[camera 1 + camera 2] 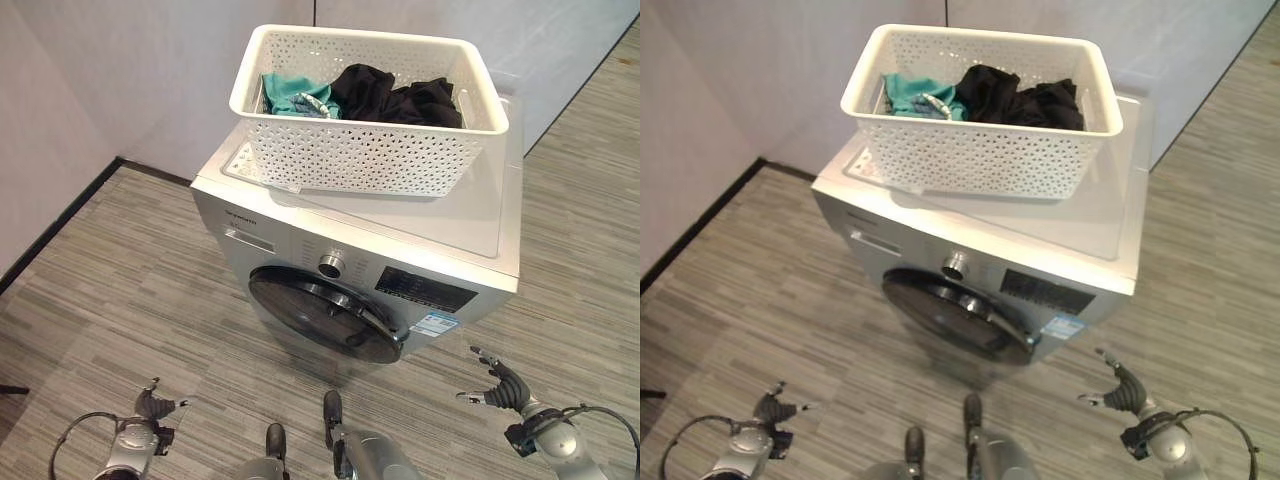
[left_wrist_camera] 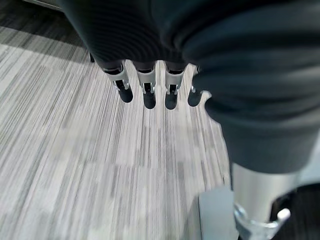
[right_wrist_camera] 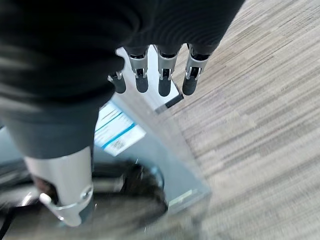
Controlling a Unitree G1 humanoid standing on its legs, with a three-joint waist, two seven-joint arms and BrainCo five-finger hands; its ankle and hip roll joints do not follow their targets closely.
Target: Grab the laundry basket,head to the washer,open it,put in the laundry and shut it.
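Observation:
A white perforated laundry basket (image 1: 360,155) stands on top of the silver washer (image 1: 440,225), holding teal laundry (image 1: 295,95) and black laundry (image 1: 395,98). The washer's round dark door (image 1: 325,315) is closed, with a knob (image 1: 331,264) above it. My left hand (image 1: 150,408) hangs low in front of the washer to its left, fingers straight (image 2: 145,90), holding nothing. My right hand (image 1: 500,385) is low by the washer's front right corner, fingers relaxed (image 3: 165,80) and empty.
Grey striped plank flooring (image 1: 120,290) surrounds the washer. A pale wall (image 1: 60,120) with a dark skirting runs along the left and behind. There is open floor to the right of the washer (image 1: 590,250).

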